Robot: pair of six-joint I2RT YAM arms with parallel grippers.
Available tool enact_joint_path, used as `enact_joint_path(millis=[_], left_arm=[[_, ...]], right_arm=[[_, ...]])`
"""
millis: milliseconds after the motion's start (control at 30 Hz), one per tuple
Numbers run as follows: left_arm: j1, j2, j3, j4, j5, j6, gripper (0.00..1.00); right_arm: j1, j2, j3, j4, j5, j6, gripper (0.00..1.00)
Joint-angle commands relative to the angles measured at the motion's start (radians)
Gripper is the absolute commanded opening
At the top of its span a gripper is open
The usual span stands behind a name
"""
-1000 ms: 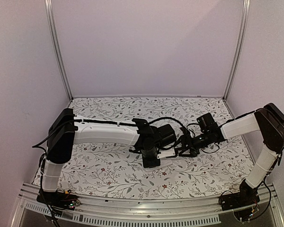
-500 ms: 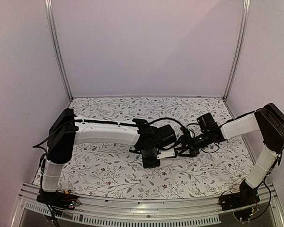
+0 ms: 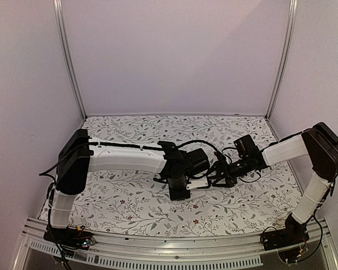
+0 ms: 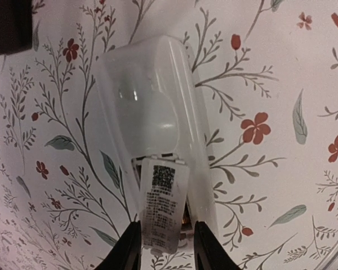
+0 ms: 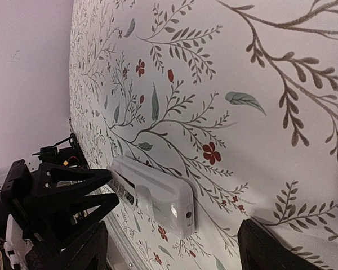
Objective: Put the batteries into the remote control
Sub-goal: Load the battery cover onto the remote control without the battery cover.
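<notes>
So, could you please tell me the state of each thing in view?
Remote: back up, flat on the cloth, not held.
Left pincer: part open over remote.
Right pincer: open, empty.
Batteries: not clearly visible.

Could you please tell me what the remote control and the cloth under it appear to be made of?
The remote control is likely hard white plastic, smooth and slightly glossy, judging by soft highlights on its rounded back. The cloth is probably printed fabric or vinyl sheet, matt; the flower pattern shows, but no weave is visible.
</notes>
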Motion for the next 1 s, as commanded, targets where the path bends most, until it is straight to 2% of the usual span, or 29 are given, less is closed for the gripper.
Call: enact_joint_path(millis=[0, 133, 267, 567, 967], left_arm=[[0.011, 0.014, 0.023, -0.016, 0.046, -0.013, 0.33], [0.027, 0.004, 0.036, -0.02, 0.086, -0.027, 0.34], [0.044, -0.011, 0.046, -0.021, 0.121, -0.04, 0.39], [0.064, -0.024, 0.044, -0.021, 0.194, -0.043, 0.56], [0.093, 0.027, 0.08, -0.021, 0.219, -0.057, 0.59]], right_arm=[[-0.006, 0.018, 0.022, 0.011, -0.004, 0.002, 0.8], [-0.006, 0.017, 0.023, 0.011, -0.006, 0.005, 0.8], [-0.006, 0.015, 0.023, 0.011, -0.007, 0.004, 0.8], [-0.006, 0.016, 0.025, 0.011, -0.009, 0.005, 0.8], [-0.006, 0.014, 0.023, 0.011, -0.009, 0.004, 0.8]])
